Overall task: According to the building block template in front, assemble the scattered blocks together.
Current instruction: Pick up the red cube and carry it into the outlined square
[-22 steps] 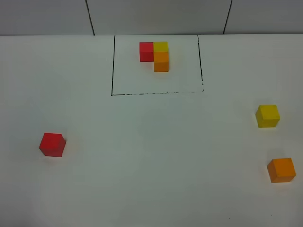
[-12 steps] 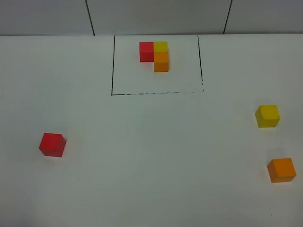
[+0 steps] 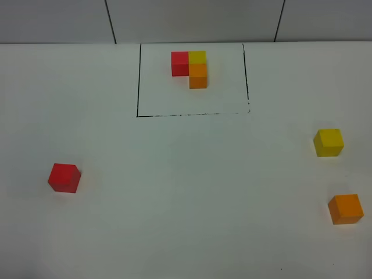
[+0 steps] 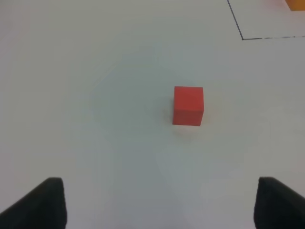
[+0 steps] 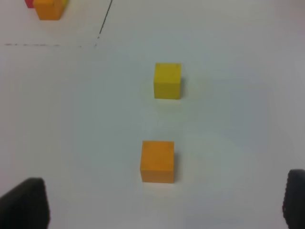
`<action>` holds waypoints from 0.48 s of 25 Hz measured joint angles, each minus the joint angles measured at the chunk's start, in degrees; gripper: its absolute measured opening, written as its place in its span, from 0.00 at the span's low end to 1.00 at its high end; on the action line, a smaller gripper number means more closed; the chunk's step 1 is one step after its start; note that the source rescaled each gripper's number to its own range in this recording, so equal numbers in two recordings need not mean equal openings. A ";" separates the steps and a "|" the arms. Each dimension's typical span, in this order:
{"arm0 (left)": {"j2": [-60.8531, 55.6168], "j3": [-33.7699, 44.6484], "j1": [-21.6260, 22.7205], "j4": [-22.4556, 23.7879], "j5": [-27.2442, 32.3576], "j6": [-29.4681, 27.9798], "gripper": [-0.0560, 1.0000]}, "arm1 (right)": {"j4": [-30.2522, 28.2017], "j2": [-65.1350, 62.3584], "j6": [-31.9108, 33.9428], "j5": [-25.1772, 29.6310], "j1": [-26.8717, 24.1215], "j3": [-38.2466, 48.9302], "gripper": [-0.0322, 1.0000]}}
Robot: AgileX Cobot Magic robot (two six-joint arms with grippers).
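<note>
1. Sitting inside the box (image 3: 138, 81) at the far middle of the bench (image 3: 186, 192), the template (image 3: 192, 68) shows you the L to copy: red and yellow in a row, orange joined to the yellow.
2. You have 3 loose matte cubes: the red cube (image 3: 64, 177) alone on the left, the yellow cube (image 3: 329, 142) and orange cube (image 3: 346, 208) near each other on the right, likely so each arm has work on its own side.
3. Your left gripper (image 4: 159, 202) stands part open and your right gripper (image 5: 159, 202) wide open, both holding nothing.

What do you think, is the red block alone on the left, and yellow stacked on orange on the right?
Not stacked. The yellow block and the orange block sit apart on the right, as the exterior high view shows. The red block is alone on the left.
</note>
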 joint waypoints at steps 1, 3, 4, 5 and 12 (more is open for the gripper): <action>0.00 0.00 0.00 0.00 0.00 0.00 0.76 | 0.30 0.00 0.00 0.00 0.00 0.00 1.00; 0.00 0.00 0.00 0.00 0.00 0.00 0.76 | 0.30 0.00 0.00 0.00 0.00 0.00 1.00; 0.00 0.00 0.00 0.00 0.00 0.00 0.76 | 0.30 0.00 0.00 0.00 0.00 0.00 1.00; 0.00 0.00 0.00 0.00 0.00 0.00 0.76 | 0.30 0.00 0.00 0.00 0.00 0.00 1.00; 0.00 0.00 0.00 0.00 0.00 0.00 0.76 | 0.30 0.00 0.00 0.00 0.00 0.00 1.00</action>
